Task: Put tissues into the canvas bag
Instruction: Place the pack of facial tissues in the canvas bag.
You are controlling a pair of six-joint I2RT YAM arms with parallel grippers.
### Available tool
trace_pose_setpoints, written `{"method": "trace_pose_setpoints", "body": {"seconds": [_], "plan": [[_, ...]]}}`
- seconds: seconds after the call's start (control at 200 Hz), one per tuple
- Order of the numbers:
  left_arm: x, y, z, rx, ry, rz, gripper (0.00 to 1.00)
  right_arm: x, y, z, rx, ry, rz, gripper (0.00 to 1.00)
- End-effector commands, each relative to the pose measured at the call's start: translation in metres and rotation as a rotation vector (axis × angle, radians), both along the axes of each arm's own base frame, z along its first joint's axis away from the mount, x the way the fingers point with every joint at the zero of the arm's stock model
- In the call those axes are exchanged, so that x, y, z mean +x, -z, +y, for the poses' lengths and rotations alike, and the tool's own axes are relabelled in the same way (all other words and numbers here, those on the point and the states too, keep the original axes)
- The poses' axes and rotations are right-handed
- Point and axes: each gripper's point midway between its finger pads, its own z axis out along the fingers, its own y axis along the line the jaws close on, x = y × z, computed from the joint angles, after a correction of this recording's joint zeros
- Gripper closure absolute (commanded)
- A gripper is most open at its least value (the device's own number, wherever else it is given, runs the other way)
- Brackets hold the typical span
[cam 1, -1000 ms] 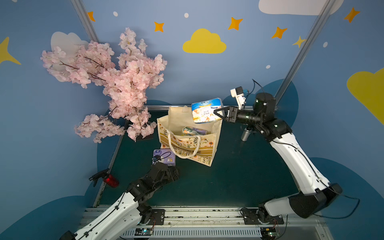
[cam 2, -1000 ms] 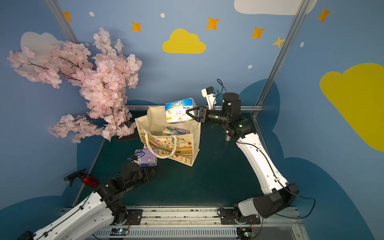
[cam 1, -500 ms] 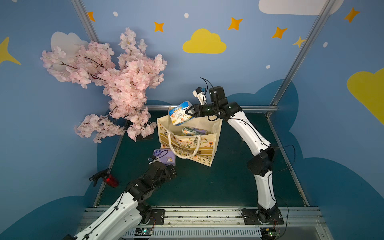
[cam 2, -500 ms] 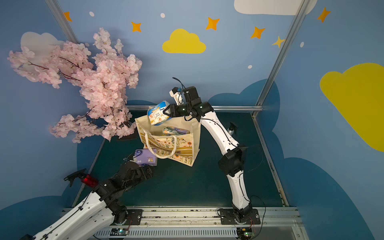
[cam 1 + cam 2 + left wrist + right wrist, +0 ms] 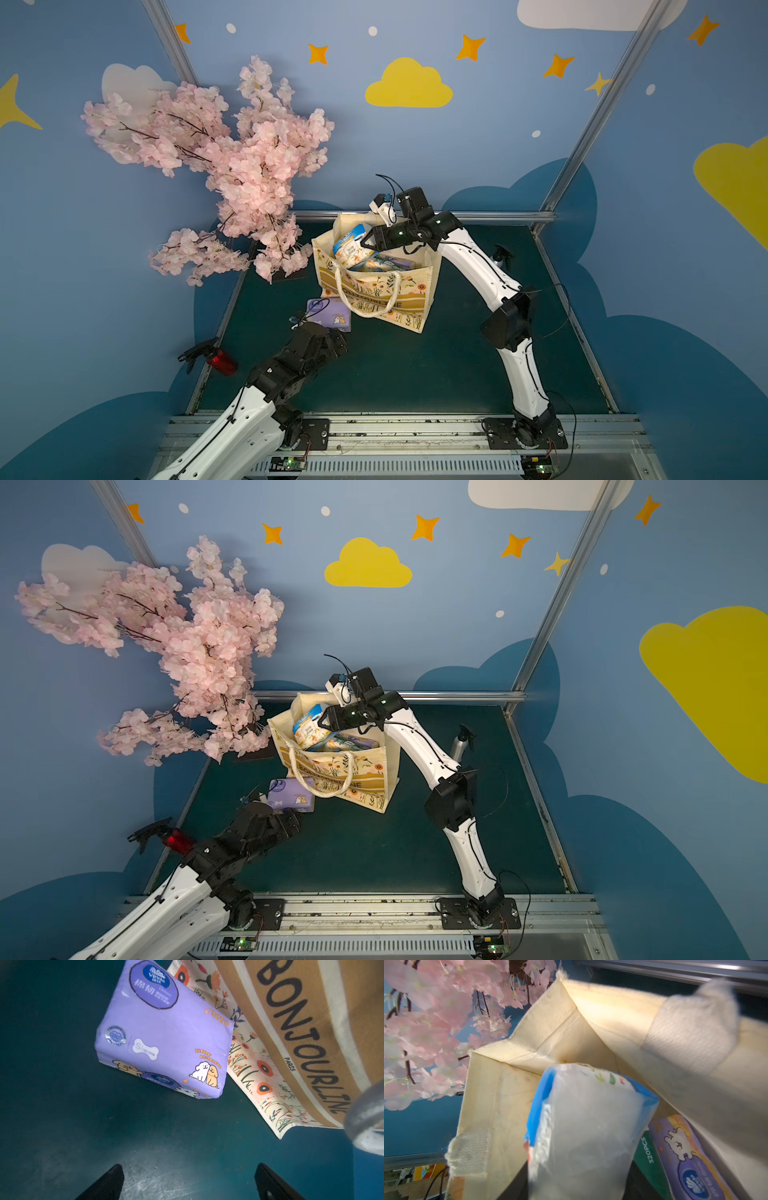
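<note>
Blue walls with painted clouds closed in the dark green surface [image 5: 415, 374], and one pink blossom branch [image 5: 232, 166] leaned over it. One canvas bag [image 5: 395, 291] stood mid-surface. The right pincer [image 5: 368, 241] met a white-and-blue pack [image 5: 347, 249] tilted in the bag's mouth; whether it pinched or merely touched, I couldn't tell. Best, I judged, to sink the pack below the rim, clear of the rope handle [image 5: 691, 1028], before release. The left pincer [image 5: 191, 1180], spread and empty, faced a purple pack [image 5: 164, 1043] just beside the bag. Four packs showed, counting two inside: an inner purple pack [image 5: 691, 1157] and a green-edged pack [image 5: 648, 1157]. Two spray bottles: a red bottle [image 5: 222, 360] and a silver bottle [image 5: 458, 746].
</note>
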Motion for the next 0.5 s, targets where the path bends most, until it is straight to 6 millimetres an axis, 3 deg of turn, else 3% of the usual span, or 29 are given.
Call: {"method": "trace_pose_setpoints", "body": {"seconds": [0.0,0.29,0.496], "plan": [[0.002,-0.009,0.010,0.024,-0.043,-0.013,0.01,-0.006,-0.002,0.000,-0.022,-0.008,-0.031,0.47],[0.011,-0.024,0.033,0.079,-0.151,-0.027,0.00,0.001,0.021,-0.010,-0.097,0.061,-0.026,0.21],[0.015,-0.035,0.050,0.119,-0.216,-0.044,0.01,0.001,-0.025,-0.023,-0.071,0.098,-0.152,0.11]]}}
